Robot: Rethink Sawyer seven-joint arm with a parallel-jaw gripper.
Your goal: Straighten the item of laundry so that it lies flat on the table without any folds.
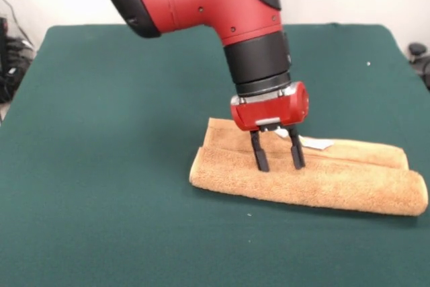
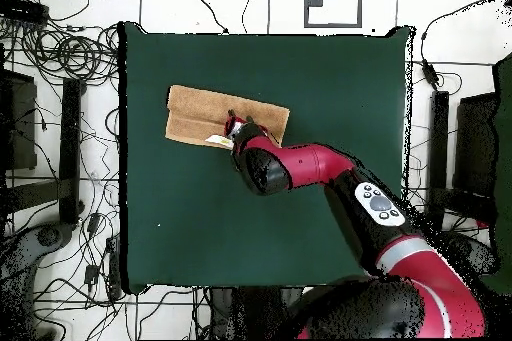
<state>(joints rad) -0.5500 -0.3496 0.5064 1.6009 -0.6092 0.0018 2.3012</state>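
The orange-tan towel (image 1: 336,183) lies folded into a long double-layered strip on the green table (image 1: 101,139), right of centre in the front view. Its small white tag (image 1: 317,143) lies on top near the far fold. My gripper (image 1: 280,166) points down over the towel's left part, open, with both black fingertips (image 1: 263,166) on or just at the cloth on either side of a strip of it. In the overhead view the towel (image 2: 200,112) lies in the table's (image 2: 330,87) upper left, and the arm hides most of the gripper (image 2: 232,129).
The red arm (image 2: 310,165) reaches diagonally across the table from the lower right in the overhead view. Cables and black stands (image 2: 70,107) ring the table on the floor. The towel's right end lies near the table's right edge in the front view.
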